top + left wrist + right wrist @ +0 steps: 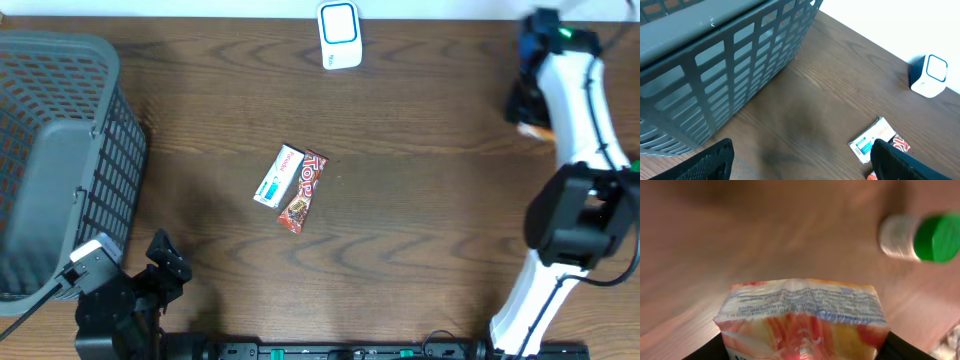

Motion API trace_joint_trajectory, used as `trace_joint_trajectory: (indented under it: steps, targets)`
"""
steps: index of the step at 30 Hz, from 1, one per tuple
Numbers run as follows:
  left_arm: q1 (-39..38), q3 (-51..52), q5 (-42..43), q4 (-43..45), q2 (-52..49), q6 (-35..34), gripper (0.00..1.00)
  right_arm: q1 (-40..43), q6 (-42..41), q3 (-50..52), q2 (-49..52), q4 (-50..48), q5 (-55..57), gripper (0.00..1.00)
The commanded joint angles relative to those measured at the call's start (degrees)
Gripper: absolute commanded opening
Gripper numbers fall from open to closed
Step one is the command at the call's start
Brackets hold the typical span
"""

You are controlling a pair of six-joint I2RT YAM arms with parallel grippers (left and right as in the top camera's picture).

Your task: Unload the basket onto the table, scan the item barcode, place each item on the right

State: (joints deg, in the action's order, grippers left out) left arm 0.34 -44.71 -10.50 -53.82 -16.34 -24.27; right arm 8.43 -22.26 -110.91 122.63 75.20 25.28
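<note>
Right arm stretches toward 2 o'clock, its right pincer (527, 118) pinching a yellow-orange snack packet (800, 310); a green-capped bottle (917, 237) is nearby. Left pincer (162, 262) is spread at 7 o'clock beside the basket (125, 150). The scanner (339, 35) stands at 12 o'clock, with a white box (278, 176) and red bar (303, 191) mid-bench (420, 200).

Grey lattice basket (125, 170), white-and-blue scanner (340, 35), red-and-yellow packet (800, 310), brown wood-grain table (420, 230).
</note>
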Motion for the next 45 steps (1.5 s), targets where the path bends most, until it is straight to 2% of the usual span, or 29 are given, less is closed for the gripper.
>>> trace_joint_trajectory:
  steps: [1,4,7,8,9,12,17,20,21,23,28,37,45]
  targets:
    - [0.28,-0.28,-0.28,-0.15,0.26,-0.7,0.88,5.88,-3.45,6.54,-0.13,-3.21,2.01,0.61]
    - [0.28,-0.28,-0.28,-0.15,0.26,-0.7,0.88,11.21,-3.43,11.47,-0.13,-7.54,-0.24,0.63]
    - [0.28,-0.28,-0.31,-0.15,0.26,-0.7,0.88,15.41,-3.34,12.22,-0.13,-8.9,-5.62,0.65]
    - [0.28,-0.28,-0.31,-0.15,0.26,-0.7,0.88,16.76,-2.54,11.58,-0.13,-9.05,-9.05,0.75]
    - [0.28,-0.28,-0.31,-0.15,0.26,-0.7,0.88,17.59,-1.14,10.71,-0.13,-9.01,-12.02,0.99]
    - [0.28,-0.28,-0.28,-0.15,0.26,-0.72,0.88,19.21,2.36,5.92,-0.15,-6.86,-19.85,0.99]
    - [0.28,-0.28,-0.31,-0.15,0.26,-0.7,0.88,18.43,1.53,-8.2,-0.15,2.86,-24.52,0.99]
    - [0.28,-0.28,-0.28,-0.15,0.26,-0.7,0.88,16.39,1.62,-16.33,-0.15,7.65,-35.78,0.99]
    - [0.28,-0.28,-0.28,-0.15,0.26,-0.7,0.88,14.53,3.1,-18.95,-0.15,9.03,-41.62,0.99]
    - [0.28,-0.28,-0.28,-0.15,0.26,-0.7,0.88,11.37,5.84,-20.63,-0.15,9.55,-46.42,0.99]
    - [0.28,-0.28,-0.28,-0.15,0.26,-0.7,0.88,-1.01,9.03,-19.52,-0.09,9.84,-47.82,0.99]
    - [0.28,-0.28,-0.28,-0.13,0.26,-0.72,0.88,-25.77,5.07,-13.22,-0.09,10.54,-47.82,0.99]
    - [0.28,-0.28,-0.31,-0.15,0.26,-0.7,0.88,-41.48,-0.39,-0.13,-0.09,4.35,-48.13,0.97]
